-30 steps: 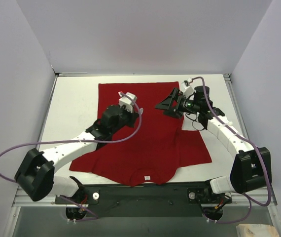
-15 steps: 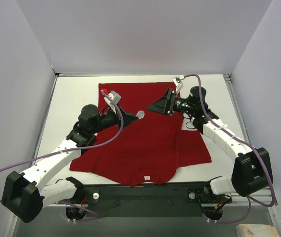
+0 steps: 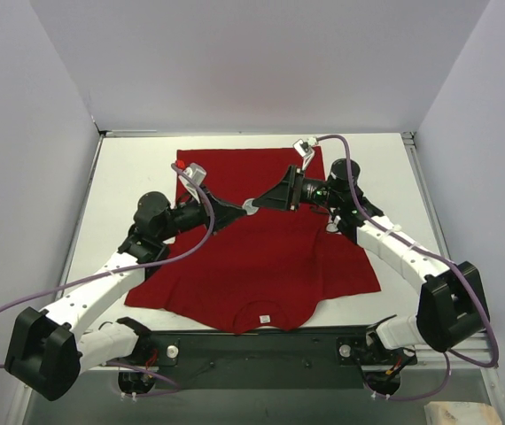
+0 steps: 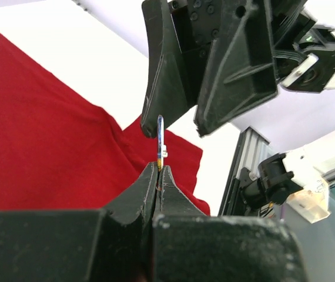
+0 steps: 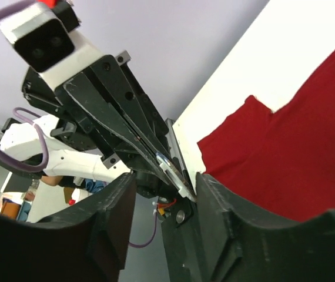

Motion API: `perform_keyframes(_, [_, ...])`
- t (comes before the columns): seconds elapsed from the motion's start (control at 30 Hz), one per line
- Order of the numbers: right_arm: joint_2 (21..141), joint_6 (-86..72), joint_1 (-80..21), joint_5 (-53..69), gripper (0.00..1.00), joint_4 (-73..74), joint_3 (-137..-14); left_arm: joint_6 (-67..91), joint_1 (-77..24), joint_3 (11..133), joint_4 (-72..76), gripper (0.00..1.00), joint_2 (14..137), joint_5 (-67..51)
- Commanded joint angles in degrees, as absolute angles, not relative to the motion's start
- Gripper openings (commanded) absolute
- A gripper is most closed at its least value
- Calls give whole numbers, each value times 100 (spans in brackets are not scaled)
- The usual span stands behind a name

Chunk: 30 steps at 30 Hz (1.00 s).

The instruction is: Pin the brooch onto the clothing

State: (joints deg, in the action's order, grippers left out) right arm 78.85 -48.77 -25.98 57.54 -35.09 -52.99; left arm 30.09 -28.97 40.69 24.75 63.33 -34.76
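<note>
The clothing, a red T-shirt [image 3: 261, 257], lies flat on the white table with its white collar label [image 3: 265, 318] at the near edge. My left gripper [image 3: 240, 211] hovers above the shirt's middle, shut on the brooch [image 3: 250, 207]. In the left wrist view the brooch [image 4: 160, 141] stands edge-on out of the shut fingertips of my left gripper [image 4: 160, 168]. My right gripper [image 3: 268, 200] faces it, open. In the right wrist view the brooch [image 5: 175, 170] lies between the spread fingers of my right gripper [image 5: 163, 191], close to the right finger [image 5: 214, 202].
White table [image 3: 128, 177] shows left of the shirt and at the right [image 3: 385, 168]. Grey walls stand on three sides. A metal rail [image 3: 252, 341] runs along the near edge by the arm bases. Purple cables loop off both arms.
The left gripper has come up off the shirt holding the brooch. The right gripper has moved toward the left one, and the open right jaws now straddle the brooch's tip.
</note>
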Motion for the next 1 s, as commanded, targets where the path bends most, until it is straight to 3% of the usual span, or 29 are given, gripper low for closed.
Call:
perform_keyframes(0.0, [7963, -5464, -2637, 6003, 41, -5210, -5178, 3559, -2760, 3911, 3524, 0, 6275, -3691])
perform_keyframes(0.17, [8165, -5915, -2707, 6152, 29, -5959, -5203, 3770, -2716, 3876, 3867, 0, 6398, -3788])
perform_keyframes(0.4, [8183, -5810, -2769, 6187, 24, -5854, -5203, 3885, -2698, 3850, 4104, 0, 6416, -3639])
perform_keyframes(0.5, [8130, -5634, -2769, 6135, 15, -5617, -5229, 3955, -2689, 3841, 4210, 0, 6434, -3665])
perform_keyframes(0.6, [8051, -5266, -2760, 6144, 0, -5161, -5326, 3920, -2663, 3902, 4122, 0, 6460, -3779])
perform_keyframes(0.63, [8025, -5125, -2751, 6152, 0, -4742, -5422, 3911, -2611, 3937, 4079, 0, 6451, -3875])
perform_keyframes(0.67, [7998, -4750, -2742, 6152, 0, -4520, -5466, 3911, -2584, 3964, 4026, 15, 6442, -3919])
perform_keyframes(0.77, [7849, -3810, -2672, 6126, 0, -3325, -5756, 3981, -2392, 4060, 3912, 45, 6390, -4261])
perform_keyframes(0.97, [8059, -1360, -2636, 6477, 0, 171, -7159, 4280, -2022, 4455, 3675, 73, 6538, -5201])
